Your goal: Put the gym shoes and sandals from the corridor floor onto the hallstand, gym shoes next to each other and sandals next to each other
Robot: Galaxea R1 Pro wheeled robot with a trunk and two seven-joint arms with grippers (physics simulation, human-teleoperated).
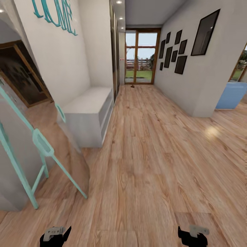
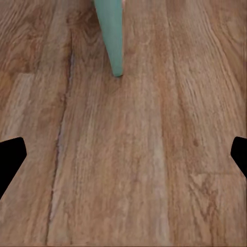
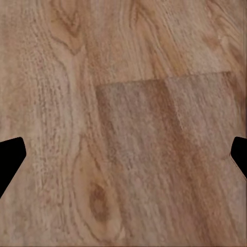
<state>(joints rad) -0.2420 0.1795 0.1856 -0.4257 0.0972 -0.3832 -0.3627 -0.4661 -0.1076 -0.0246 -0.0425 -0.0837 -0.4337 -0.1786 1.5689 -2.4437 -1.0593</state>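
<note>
The robot stands in the corridor looking along the corridor floor [image 1: 147,144], pale wood planks running away to a glazed door [image 1: 140,56] at the far end. Against the left wall stands a pale grey low unit [image 1: 90,115] with teal letters [image 1: 55,13] on the wall above it; this is probably the hallstand, though its shelves are hard to make out from here. Nearer than that unit, a mirror on a teal frame [image 1: 44,151] leans by the wall, and one of its legs [image 2: 110,36] reaches the planks in the left wrist view. Far beyond the unit, just before the glazed door, a small dark thing [image 1: 131,86] lies on the floor; it may be one of the sandals, but it is too small to tell, and no gym shoes can be identified. The left gripper [image 1: 55,236] and right gripper [image 1: 192,236] hang low at the near edge, each with its jaws spread wide and nothing between them but bare planks in both wrist views. As a judgement, the shoes should be light; the sneakers are fairly stiff and best taken across the heel collar or sides, while the flatter sandals offer less height, so a pinch on strap or sole edge seems wiser.
</note>
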